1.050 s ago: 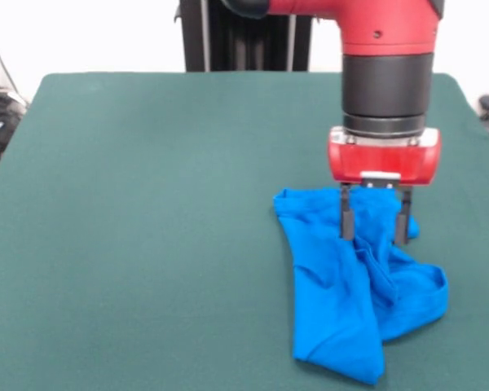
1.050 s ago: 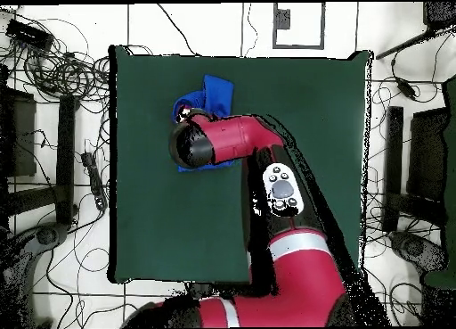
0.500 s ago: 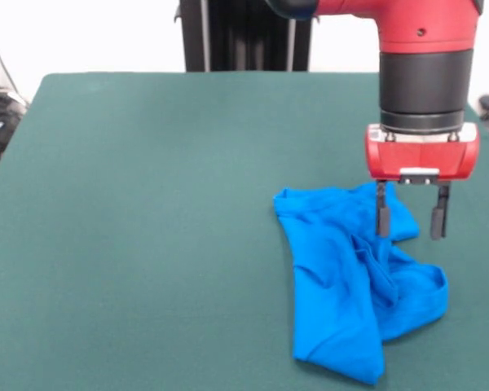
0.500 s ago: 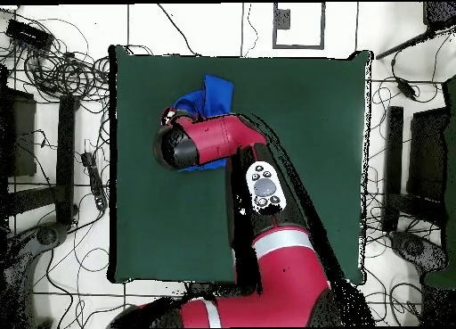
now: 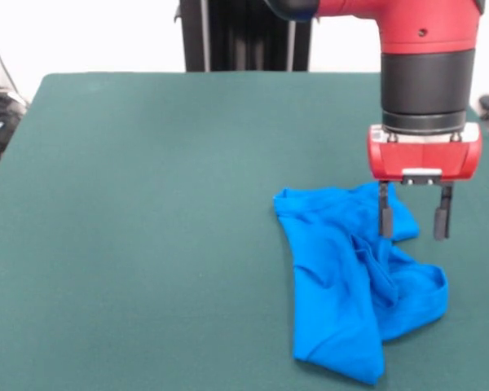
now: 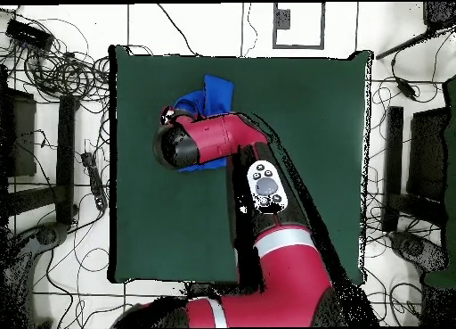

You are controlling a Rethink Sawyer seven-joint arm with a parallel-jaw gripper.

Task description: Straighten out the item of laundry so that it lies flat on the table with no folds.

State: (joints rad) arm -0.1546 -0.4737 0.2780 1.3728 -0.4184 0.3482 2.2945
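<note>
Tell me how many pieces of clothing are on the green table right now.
1. A crumpled blue shirt lies on the table, below the open gripper. In the overhead view the arm covers part of it, but no second garment shows.

Cannot see most of the blue shirt (image 6: pixel 212 95) from above, with the red arm (image 6: pixel 209 138) over it. Cannot see the pincer (image 5: pixel 413 220) from above at all, under the arm. From the front, no print to see on the bunched-up shirt (image 5: pixel 342 285). Bench (image 5: pixel 147 204) cut off at the bottom and at both sides.
</note>
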